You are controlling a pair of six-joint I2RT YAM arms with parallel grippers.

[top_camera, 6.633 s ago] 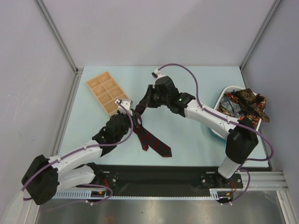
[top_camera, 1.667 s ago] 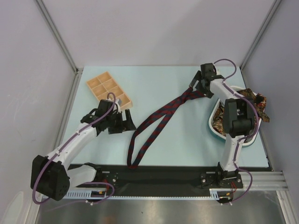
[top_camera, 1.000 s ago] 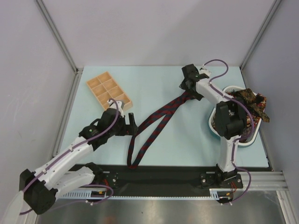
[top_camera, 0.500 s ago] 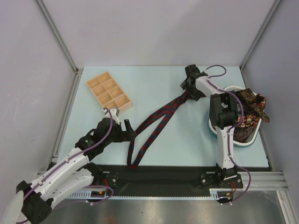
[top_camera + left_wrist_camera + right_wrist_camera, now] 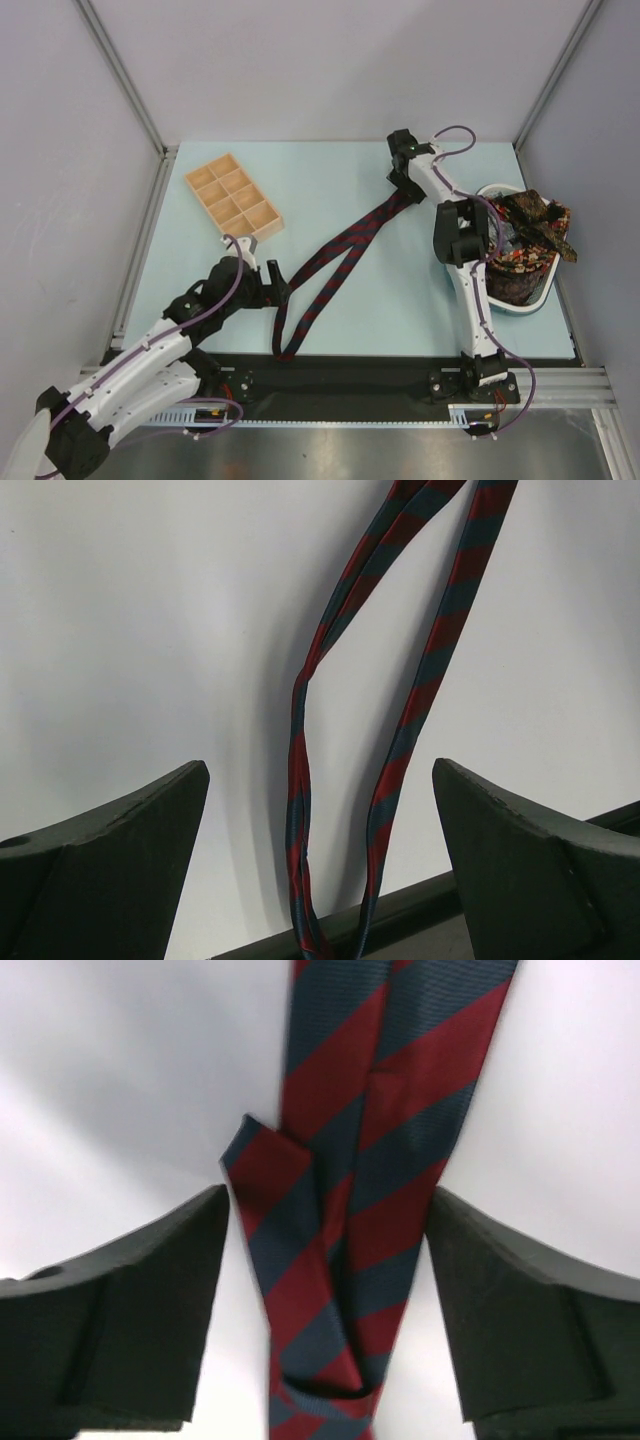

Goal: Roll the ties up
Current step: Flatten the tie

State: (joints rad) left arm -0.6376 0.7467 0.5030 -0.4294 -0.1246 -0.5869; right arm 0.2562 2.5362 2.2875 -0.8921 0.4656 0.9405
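The navy-and-red striped fabric necktie lies doubled on the pale table, running from far right of centre to the near edge. The wooden compartment tray sits far left. The white plastic basin, heaped with patterned fabric ties, sits at the right edge.

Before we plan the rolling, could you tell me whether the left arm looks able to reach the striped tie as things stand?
Probably yes: the left gripper is open right beside the striped tie, whose two strands lie ahead of it with nothing between.
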